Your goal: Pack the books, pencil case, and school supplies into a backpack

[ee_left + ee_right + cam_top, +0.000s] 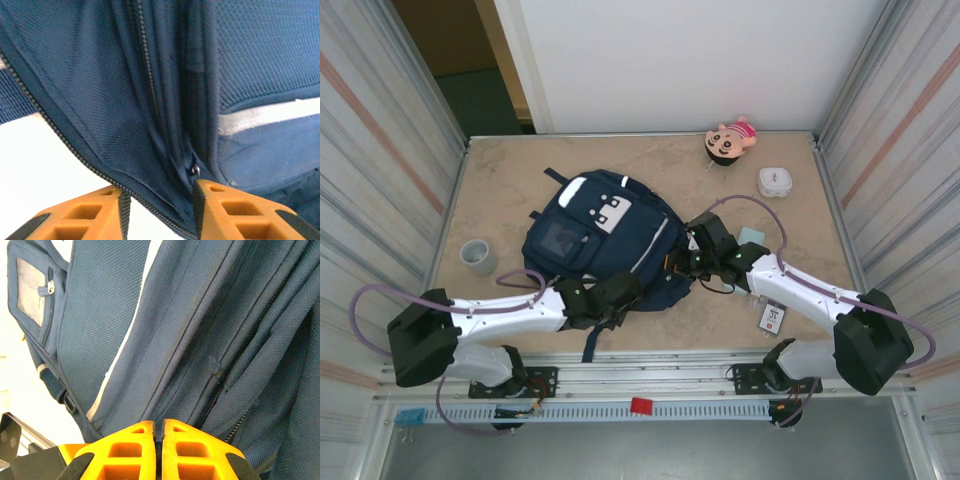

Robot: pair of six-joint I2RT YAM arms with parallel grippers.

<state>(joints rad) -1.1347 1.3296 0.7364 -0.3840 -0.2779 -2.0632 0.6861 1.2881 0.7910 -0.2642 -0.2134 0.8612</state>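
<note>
Looking down on the tan table (490, 190), we see the navy backpack (590, 235) lying flat near its middle. Our left gripper (159, 192) sits at the bag's near edge, its orange fingers (75, 217) partway apart astride a fold of fabric beside a zip; we cannot tell whether they pinch it. Our right gripper (159, 425) is closed, tips together, against the backpack's right side. The mint pencil case (752, 236) peeks out behind the right arm. The black-and-white packet (773, 318) lies near the front edge.
</note>
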